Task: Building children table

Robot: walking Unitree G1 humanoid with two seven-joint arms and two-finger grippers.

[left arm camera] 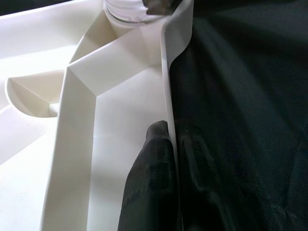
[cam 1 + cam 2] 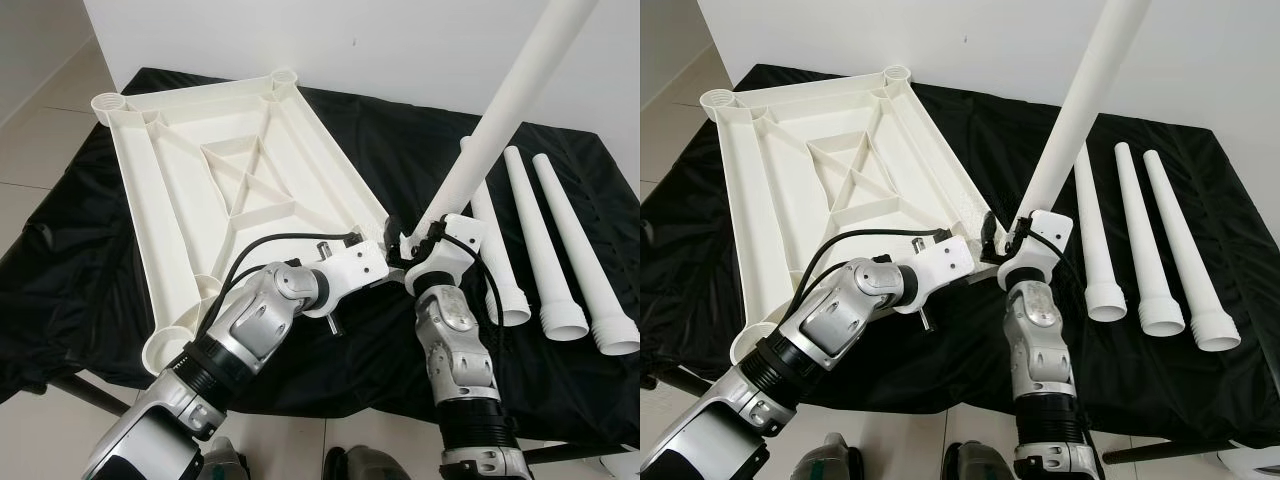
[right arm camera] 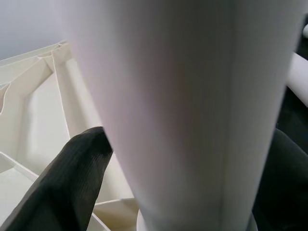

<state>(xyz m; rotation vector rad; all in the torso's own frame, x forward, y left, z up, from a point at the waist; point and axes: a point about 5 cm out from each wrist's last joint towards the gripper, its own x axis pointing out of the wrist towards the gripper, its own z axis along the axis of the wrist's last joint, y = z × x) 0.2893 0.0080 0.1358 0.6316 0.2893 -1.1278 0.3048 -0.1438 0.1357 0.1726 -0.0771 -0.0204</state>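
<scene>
The white tabletop [image 2: 200,190] lies upside down on the black cloth [image 2: 560,350], ribs up. The right gripper [image 3: 159,192] is clamped on a white leg [image 2: 505,110], holding it tilted at the near corner socket; how far it is seated is hard to judge. The left gripper [image 1: 166,168] pinches the tabletop's rim beside that corner. Three loose legs [image 2: 545,250] lie side by side to the right.

A black cloth [image 2: 560,360] lies spread before a white wall [image 2: 380,50].
</scene>
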